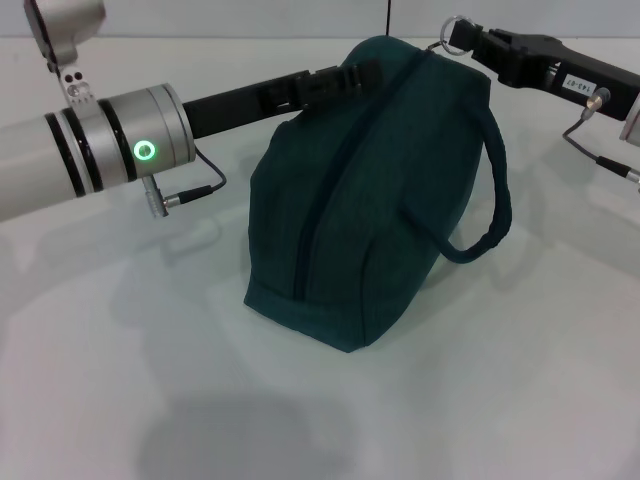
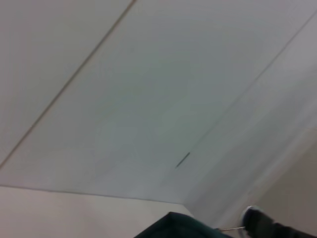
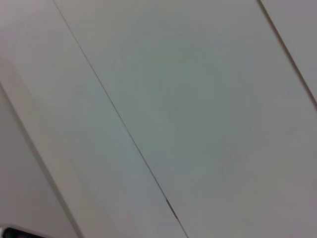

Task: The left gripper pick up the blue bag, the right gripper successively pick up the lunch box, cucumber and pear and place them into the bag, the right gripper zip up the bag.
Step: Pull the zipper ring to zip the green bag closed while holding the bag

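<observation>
The blue bag (image 1: 350,200) stands on the white counter (image 1: 150,380), near the middle of the surface and toward its far edge. Its base rests on the counter and its top ridge rises toward the rear. The zipper (image 1: 325,190) runs along the upper face from the near lower end up to the far peak and appears closed along its visible length. One looped handle (image 1: 490,200) hangs free off the bag's right side, curving down and back to the fabric.

The left claw (image 1: 345,78) reaches in from the counter's left side, its dark fingers laid against the upper left shoulder of the bag. Contact with the fabric is visible, but whether it is clenched on the fabric cannot be told. A green indicator ring (image 1: 146,151) is lit on the left arm's wrist housing.

The right claw (image 1: 470,40) comes in from the far right corner and is clenched on the metal ring pull (image 1: 458,32) at the bag's far peak.

The left wrist view shows only a corner of the bag (image 2: 173,225) against pale wall panels. The right wrist view shows pale panels.
</observation>
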`<action>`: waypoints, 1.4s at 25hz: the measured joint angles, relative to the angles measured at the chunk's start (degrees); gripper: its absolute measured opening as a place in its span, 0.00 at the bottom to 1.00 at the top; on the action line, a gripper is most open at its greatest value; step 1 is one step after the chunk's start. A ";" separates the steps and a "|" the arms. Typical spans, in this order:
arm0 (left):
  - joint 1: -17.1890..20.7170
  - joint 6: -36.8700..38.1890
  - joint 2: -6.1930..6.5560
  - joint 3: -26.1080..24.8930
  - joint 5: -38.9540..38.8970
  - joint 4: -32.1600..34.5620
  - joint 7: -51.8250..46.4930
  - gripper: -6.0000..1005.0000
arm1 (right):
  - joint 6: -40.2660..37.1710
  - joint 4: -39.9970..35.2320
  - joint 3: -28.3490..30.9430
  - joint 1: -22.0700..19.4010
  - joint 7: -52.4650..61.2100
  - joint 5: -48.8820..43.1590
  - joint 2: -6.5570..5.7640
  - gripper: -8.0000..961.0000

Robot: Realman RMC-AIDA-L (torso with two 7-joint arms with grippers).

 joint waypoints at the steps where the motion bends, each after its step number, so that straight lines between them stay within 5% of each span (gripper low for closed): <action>1: 0.06 -0.28 -0.04 0.01 0.26 0.13 -0.28 0.87 | -0.12 0.00 0.02 -0.04 -0.11 0.11 0.02 0.08; 6: 1.04 -0.03 -0.44 0.28 0.72 1.59 -0.25 0.83 | -0.65 -0.01 0.03 -0.38 -0.18 0.21 0.04 0.08; 22: 2.06 2.11 -0.91 2.80 0.54 3.76 0.08 0.14 | -3.01 0.08 0.08 -2.13 -0.18 1.90 0.09 0.10; 35: 2.16 7.05 -0.92 2.99 -0.15 3.85 2.51 0.06 | -5.99 1.35 3.04 -3.82 0.82 3.18 0.12 0.11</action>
